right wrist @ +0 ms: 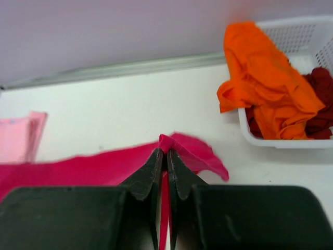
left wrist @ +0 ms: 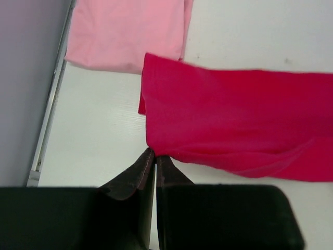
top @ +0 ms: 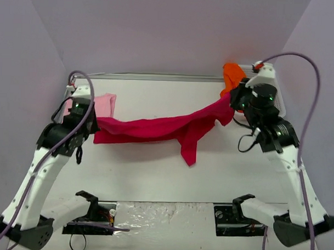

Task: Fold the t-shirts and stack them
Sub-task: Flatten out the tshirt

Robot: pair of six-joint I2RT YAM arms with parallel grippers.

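Top external: the crimson-magenta t-shirt point(top: 156, 127) hangs stretched between my two arms, from about 9 o'clock over the tabletop point(top: 154, 179) to about 2 o'clock. A loose flap sags toward the surface near the middle.

Left fingers point(left wrist: 136, 177) are together, clamped on its corner. Right fingers point(right wrist: 148, 174) are together, pinching a peak of its opposite edge.

The pale pink t-shirt point(top: 105, 105) lies folded flat at 10 o'clock, just beside my left grip. The orange t-shirt point(right wrist: 265, 78) drapes over the rim of the white basket point(right wrist: 291, 143) at 1 o'clock, with the dark red t-shirt point(right wrist: 317, 104) inside.

Judgement: the step in hand is spreading the crimson shirt out before folding. The next move calls for lowering both grips together toward 6 o'clock, with tension held so the cloth lands flat.

Open room lies at centre and toward 6 o'clock. The 12 o'clock edge, the pink shirt and the basket crowd the far side.
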